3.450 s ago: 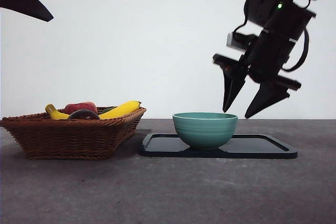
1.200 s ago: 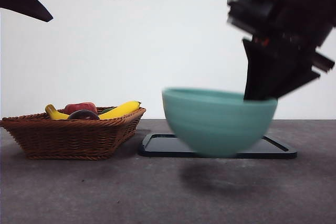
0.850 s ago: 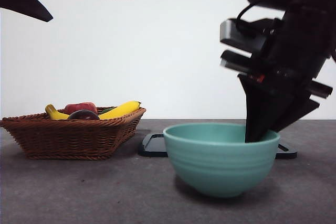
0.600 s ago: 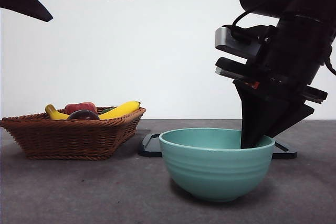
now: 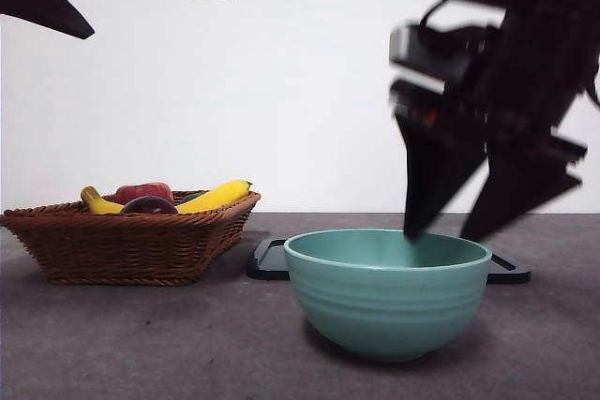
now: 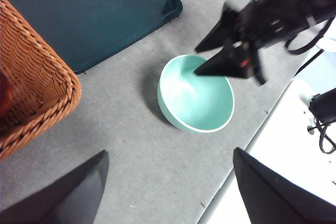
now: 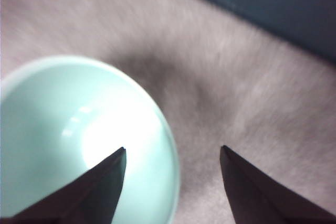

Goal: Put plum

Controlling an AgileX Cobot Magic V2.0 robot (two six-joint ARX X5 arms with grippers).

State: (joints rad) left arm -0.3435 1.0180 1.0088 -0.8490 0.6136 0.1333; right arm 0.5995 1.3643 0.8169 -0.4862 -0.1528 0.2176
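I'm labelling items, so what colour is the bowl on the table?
The bowl is teal green, plain, with faint ribbing; the front view shows it best.

Front camera low, level; wrist cameras overhead; all share bowl (image 5: 387, 289).

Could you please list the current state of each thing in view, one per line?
Bowl: upright, empty, on the table in front of the tray.
Tray: flat on the table, nothing on the part that shows.
Basket: upright, holding fruit.
Plum: lying in the basket.
Bananas: lying in the basket.
Right gripper: open, over the bowl's rim.
Left gripper: open, holding nothing.
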